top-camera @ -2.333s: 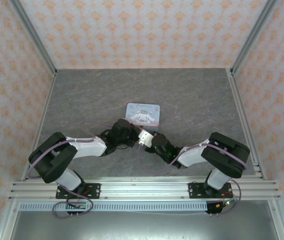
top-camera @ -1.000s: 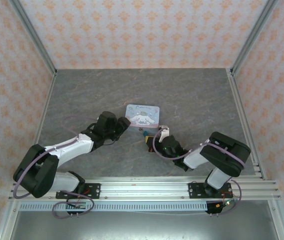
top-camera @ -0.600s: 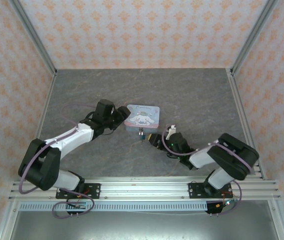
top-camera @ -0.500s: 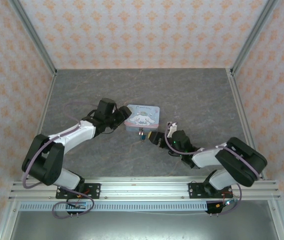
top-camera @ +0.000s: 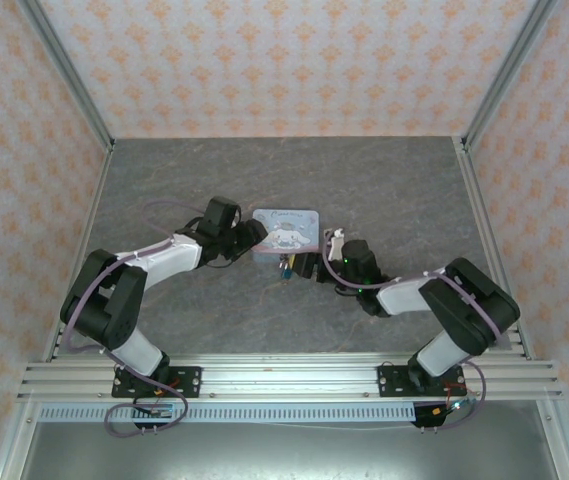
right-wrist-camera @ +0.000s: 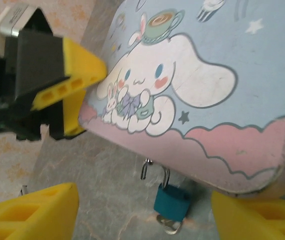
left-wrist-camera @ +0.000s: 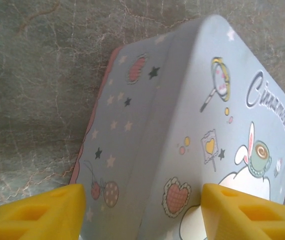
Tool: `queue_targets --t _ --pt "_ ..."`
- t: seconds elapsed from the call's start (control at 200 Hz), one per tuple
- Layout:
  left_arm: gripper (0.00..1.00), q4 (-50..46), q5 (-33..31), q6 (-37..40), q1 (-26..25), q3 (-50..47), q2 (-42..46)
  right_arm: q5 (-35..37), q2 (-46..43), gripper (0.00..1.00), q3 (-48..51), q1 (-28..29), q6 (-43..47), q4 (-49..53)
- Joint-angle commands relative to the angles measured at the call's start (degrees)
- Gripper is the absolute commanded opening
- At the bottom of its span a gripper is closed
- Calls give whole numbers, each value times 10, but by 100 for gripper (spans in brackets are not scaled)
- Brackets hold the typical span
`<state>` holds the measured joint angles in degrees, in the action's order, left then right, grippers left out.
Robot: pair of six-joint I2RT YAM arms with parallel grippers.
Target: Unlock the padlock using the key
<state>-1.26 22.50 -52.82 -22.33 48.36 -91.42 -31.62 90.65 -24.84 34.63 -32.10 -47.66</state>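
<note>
You had the grey, stone-patterned desk in front of you, and near its middle lay the light-blue cartoon-print tin, lid up. Your left end effector sat at the tin's left end. In the left wrist view its yellow fingers stood wide apart with the tin's corner between them, one beside the side wall and the other over the lid; whether they pressed on the tin could not be told. Your right end effector was released: its two yellow fingers were spread wide with bare desk between them, and it sat low, just right of the tin's near edge, pointing left. The padlock, small and dark teal, lay on the desk just on the near side of the tin's pink near wall, about midway along it, with its thin shackle reaching up to that wall. It was ahead of the right end effector's spread fingers and apart from them. The key, a tiny silvery piece, showed at the padlock's lower end, touching it; how far in it sat was too small to tell.
</note>
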Motion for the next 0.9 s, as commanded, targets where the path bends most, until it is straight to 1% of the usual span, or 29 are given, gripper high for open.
queue_targets --t 0.0,0.095,0.185,0.35,0.535,0.721,0.896 --pt "60 -23 5 4 3 -32 7 -39 28 70 -34 -31 43 -40" --pt "59 -17 1 -4 2 -54 18 -52 34 70 -30 -40 54 -56" --pt "59 -11 -2 -11 2 -70 29 -61 33 70 4 -40 47 -95" --pt "58 -9 -10 -17 1 -84 42 -75 49 70 37 -27 37 -130" --pt "58 -12 -18 -21 0 -92 54 -63 100 70 11 -2 16 -171" --pt "57 -12 -18 -22 1 -90 55 -64 161 64 -19 13 -16 -226" --pt "57 -10 -18 -22 0 -90 55 -66 189 58 -34 19 -28 -237"
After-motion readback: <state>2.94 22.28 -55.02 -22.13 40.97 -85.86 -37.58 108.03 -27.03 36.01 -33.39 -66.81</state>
